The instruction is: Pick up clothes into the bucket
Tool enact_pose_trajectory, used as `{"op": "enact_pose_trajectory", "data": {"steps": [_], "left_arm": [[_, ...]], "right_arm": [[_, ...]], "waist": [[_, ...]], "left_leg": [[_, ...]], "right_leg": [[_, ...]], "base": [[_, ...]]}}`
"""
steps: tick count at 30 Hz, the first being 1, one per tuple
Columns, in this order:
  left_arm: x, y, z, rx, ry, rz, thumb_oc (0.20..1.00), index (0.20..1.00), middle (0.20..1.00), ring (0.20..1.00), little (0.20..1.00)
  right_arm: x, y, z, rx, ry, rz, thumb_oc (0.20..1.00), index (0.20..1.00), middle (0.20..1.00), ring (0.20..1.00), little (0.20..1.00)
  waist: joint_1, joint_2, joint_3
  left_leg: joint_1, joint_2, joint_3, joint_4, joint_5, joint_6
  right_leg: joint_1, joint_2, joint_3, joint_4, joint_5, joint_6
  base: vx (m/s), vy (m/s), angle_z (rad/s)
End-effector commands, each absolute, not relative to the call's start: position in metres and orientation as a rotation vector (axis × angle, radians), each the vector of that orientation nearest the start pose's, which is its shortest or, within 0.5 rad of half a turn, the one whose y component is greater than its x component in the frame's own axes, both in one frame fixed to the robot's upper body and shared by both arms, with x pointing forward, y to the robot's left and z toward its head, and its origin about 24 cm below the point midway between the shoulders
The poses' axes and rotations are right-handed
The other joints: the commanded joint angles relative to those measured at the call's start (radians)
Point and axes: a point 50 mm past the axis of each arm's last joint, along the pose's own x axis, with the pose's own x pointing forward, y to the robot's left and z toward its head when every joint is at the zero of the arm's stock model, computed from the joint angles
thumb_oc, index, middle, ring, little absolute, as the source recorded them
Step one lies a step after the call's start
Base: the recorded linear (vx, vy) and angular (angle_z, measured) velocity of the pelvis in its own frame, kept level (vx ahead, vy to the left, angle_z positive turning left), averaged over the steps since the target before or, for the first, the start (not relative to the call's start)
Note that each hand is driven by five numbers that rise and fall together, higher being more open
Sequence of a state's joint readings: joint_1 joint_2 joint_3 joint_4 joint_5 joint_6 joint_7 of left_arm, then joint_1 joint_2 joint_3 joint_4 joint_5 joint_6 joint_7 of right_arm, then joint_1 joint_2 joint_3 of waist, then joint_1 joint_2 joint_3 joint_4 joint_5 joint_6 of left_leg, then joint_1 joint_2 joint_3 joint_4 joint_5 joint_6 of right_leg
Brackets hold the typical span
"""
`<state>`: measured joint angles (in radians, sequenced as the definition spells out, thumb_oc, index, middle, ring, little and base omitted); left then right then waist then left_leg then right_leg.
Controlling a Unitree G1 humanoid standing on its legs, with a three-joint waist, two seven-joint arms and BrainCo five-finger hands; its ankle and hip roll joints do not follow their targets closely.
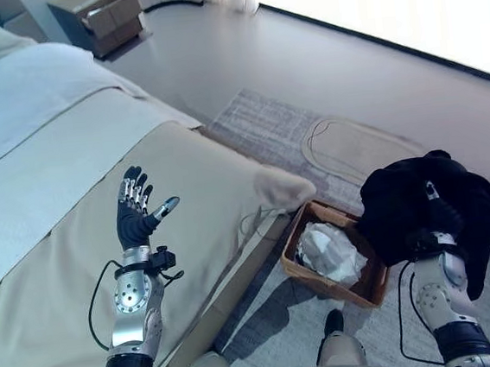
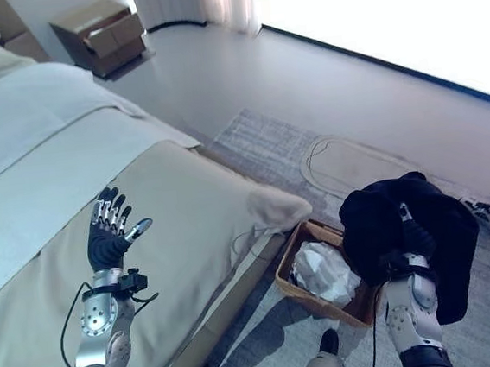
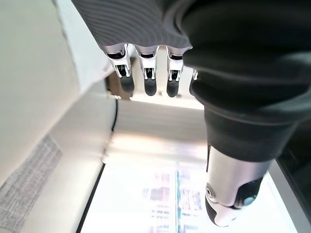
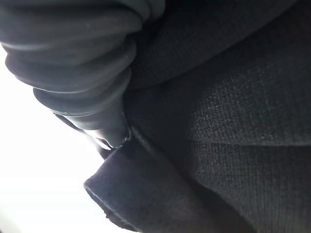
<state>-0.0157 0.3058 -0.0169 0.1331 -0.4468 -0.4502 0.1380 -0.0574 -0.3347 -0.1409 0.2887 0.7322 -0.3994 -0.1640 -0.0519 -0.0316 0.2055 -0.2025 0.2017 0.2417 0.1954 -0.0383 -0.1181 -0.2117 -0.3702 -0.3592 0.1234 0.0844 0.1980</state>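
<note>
My left hand [image 1: 133, 213] is hovering over the bed [image 1: 44, 168]. The basket [image 1: 297, 230] is sitting on the rug [image 1: 265, 121] beside the bed, with my right hand [image 1: 430, 209] raised to its right under a garment [image 1: 403, 199].

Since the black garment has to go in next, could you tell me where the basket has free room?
The wicker basket holds white cloth through its middle. Bare room lies in its near right part, by the right hand. The black garment drapes the right hand, crowding the basket's right edge.
</note>
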Motion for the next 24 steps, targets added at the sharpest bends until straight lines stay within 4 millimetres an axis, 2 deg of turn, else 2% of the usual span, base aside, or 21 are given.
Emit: {"op": "enact_pose_trajectory", "data": {"steps": [1,7,9,11,14,20,21,24], "left_arm": [[0.247,0.233,0.11,-0.151,-0.544,0.187,1.0,1.0,1.0,1.0,1.0],[0.249,0.23,0.115,-0.152,-0.569,0.187,1.0,1.0,1.0,1.0,1.0],[0.249,0.229,0.117,-0.156,-0.578,0.184,1.0,1.0,1.0,1.0,1.0],[0.249,0.226,0.124,-0.177,-0.61,0.179,1.0,1.0,1.0,1.0,1.0],[0.248,0.223,0.13,-0.193,-0.644,0.16,1.0,1.0,1.0,1.0,1.0],[0.242,0.215,0.141,-0.257,-0.696,0.094,1.0,1.0,1.0,1.0,1.0],[0.242,0.214,0.142,-0.26,-0.701,0.083,1.0,1.0,1.0,1.0,1.0],[0.241,0.21,0.148,-0.282,-0.724,0.049,1.0,1.0,1.0,1.0,1.0]], "right_arm": [[0.273,-0.28,0.123,0.345,-0.579,-0.445,0.2,0.2,0.2,0.2,0.2],[0.292,-0.273,0.16,0.229,-0.653,-0.385,0.2,0.2,0.2,0.2,0.2],[0.294,-0.273,0.164,0.211,-0.66,-0.382,0.2,0.2,0.2,0.2,0.2],[0.301,-0.27,0.181,0.18,-0.709,-0.379,0.2,0.2,0.2,0.2,0.2],[0.308,-0.271,0.192,0.173,-0.732,-0.402,0.2,0.2,0.2,0.2,0.2],[0.322,-0.275,0.209,0.182,-0.747,-0.454,0.2,0.2,0.2,0.2,0.2],[0.325,-0.275,0.211,0.183,-0.745,-0.461,0.2,0.2,0.2,0.2,0.2],[0.333,-0.279,0.222,0.199,-0.75,-0.477,0.2,0.2,0.2,0.2,0.2]], "waist": [[0.001,-0.014,0.076],[0.008,0.013,0.144],[0.007,0.014,0.151],[0.009,0.026,0.176],[0.012,0.038,0.198],[0.017,0.072,0.242],[0.022,0.08,0.242],[0.025,0.096,0.257]], "left_leg": [[-0.056,0.029,-0.074,0.047,-0.008,-0.005],[-0.148,0.035,-0.073,0.034,0.024,-0.008],[-0.165,0.037,-0.076,0.036,0.027,-0.009],[-0.221,0.042,-0.081,0.048,0.034,-0.011],[-0.278,0.043,-0.091,0.068,0.035,-0.012],[-0.4,0.043,-0.11,0.125,0.029,-0.009],[-0.407,0.045,-0.119,0.133,0.003,-0.018],[-0.466,0.043,-0.123,0.165,-0.004,-0.018]], "right_leg": [[0.005,-0.038,0.01,-0.036,0.062,0.03],[-0.168,-0.036,0.057,0.048,0.058,0.02],[-0.185,-0.034,0.064,0.052,0.057,0.017],[-0.251,-0.037,0.073,0.082,0.054,0.015],[-0.308,-0.038,0.091,0.116,0.048,0.008],[-0.438,-0.048,0.126,0.186,0.034,-0.002],[-0.45,-0.045,0.136,0.206,0.009,0.01],[-0.513,-0.047,0.155,0.241,0.0,0.007]], "base": [[-0.16,-0.083,0.01],[-0.12,-0.061,-0.08],[-0.08,-0.058,-0.04],[-0.1,-0.068,-0.01],[-0.08,-0.038,0.01],[-0.06,-0.015,0.04],[0.02,0.001,0.05],[-0.02,0.011,0.06]]}}
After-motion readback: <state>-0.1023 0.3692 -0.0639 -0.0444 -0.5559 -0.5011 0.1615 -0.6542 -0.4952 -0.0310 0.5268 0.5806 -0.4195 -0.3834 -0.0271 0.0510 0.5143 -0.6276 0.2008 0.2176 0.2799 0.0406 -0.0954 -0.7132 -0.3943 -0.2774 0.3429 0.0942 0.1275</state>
